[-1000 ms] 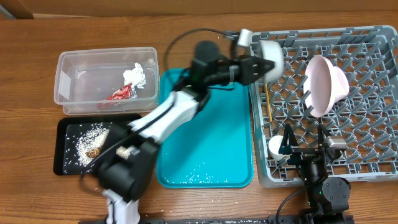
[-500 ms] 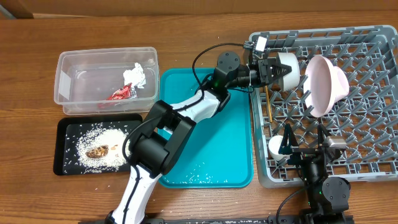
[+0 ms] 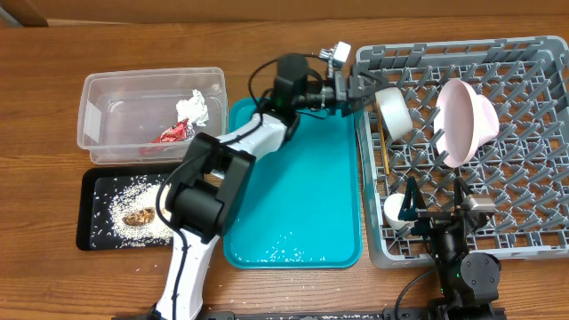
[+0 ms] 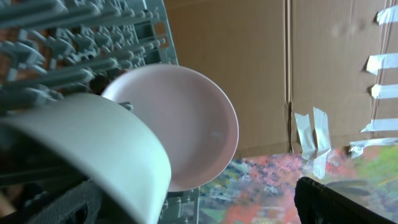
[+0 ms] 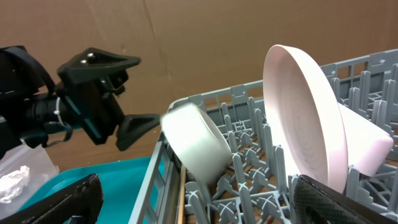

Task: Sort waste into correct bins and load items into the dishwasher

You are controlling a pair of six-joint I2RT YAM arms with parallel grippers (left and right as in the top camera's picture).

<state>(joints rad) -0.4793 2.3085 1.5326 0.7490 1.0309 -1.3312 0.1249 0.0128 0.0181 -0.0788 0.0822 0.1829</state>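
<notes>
The white bowl is leaning on the rack's pegs, just ahead of the left gripper's spread fingers. Wrapper and napkin are sitting in the tub, rice in the black tray; loading is looking nearly done.

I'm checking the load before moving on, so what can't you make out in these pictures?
- Overhead: chopsticks are a sliver between the dish rack pegs; count unclear.
- Overhead: white object partly behind the right fingers; unidentifiable.
- Left wrist: small white bowl blurred; left fingers cut off by bottom edge.
</notes>
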